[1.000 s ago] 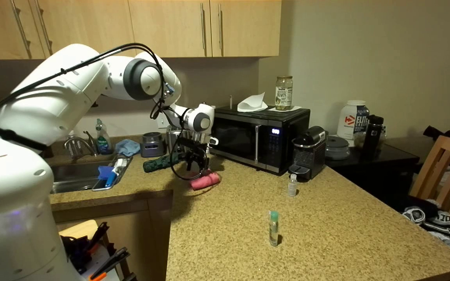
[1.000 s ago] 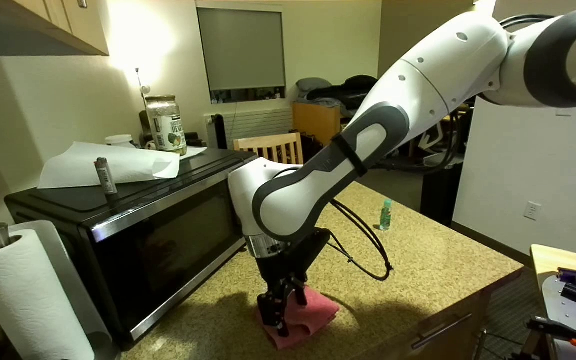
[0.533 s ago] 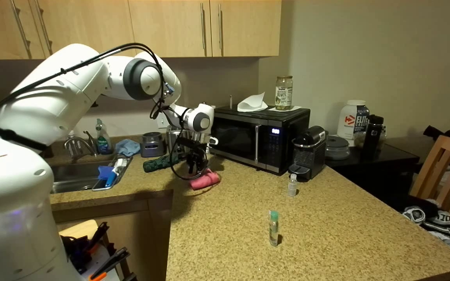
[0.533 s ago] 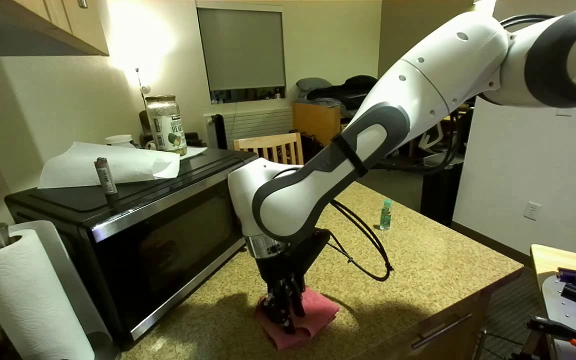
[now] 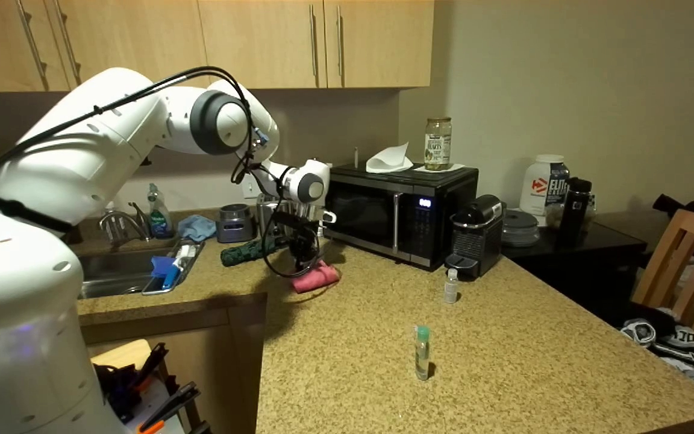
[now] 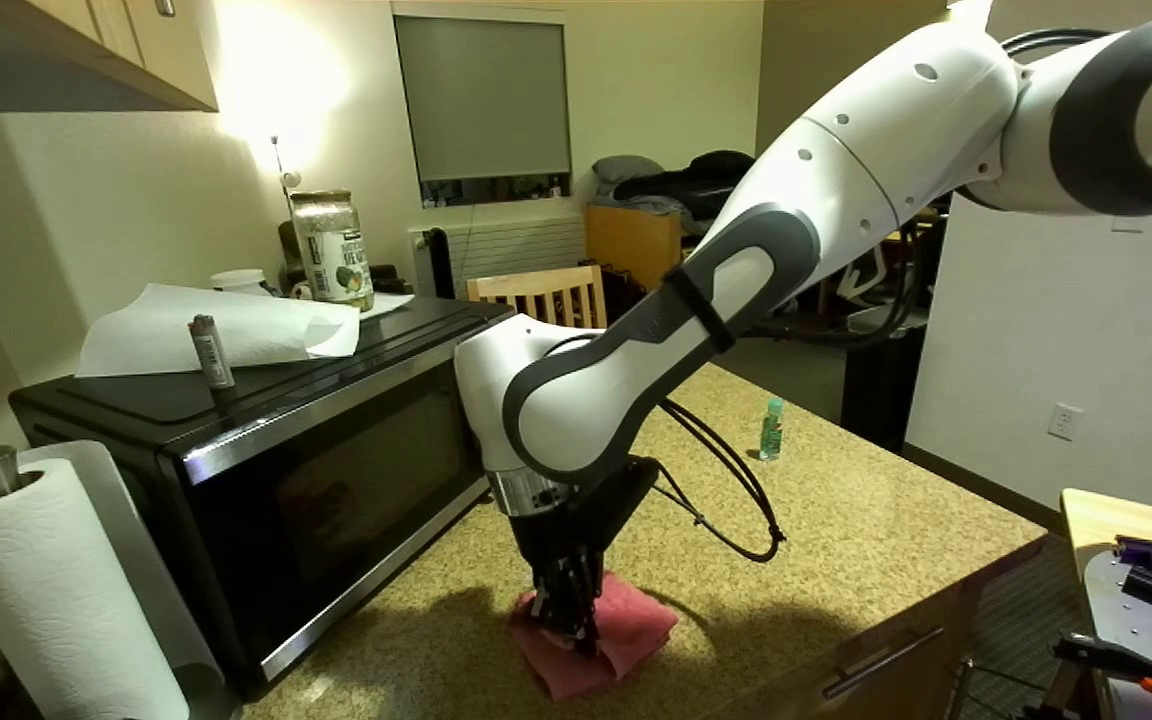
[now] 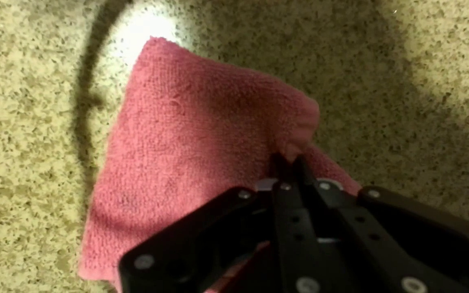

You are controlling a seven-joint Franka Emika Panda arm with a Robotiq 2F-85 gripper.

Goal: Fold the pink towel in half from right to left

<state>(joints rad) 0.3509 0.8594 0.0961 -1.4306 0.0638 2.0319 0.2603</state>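
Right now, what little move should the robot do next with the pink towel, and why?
Probably lift the pincer gently, straight up. It looks shut on a bunched bit of the pink towel, near an edge, while the rest lies on the counter, so a small lift should raise that bit before folding.
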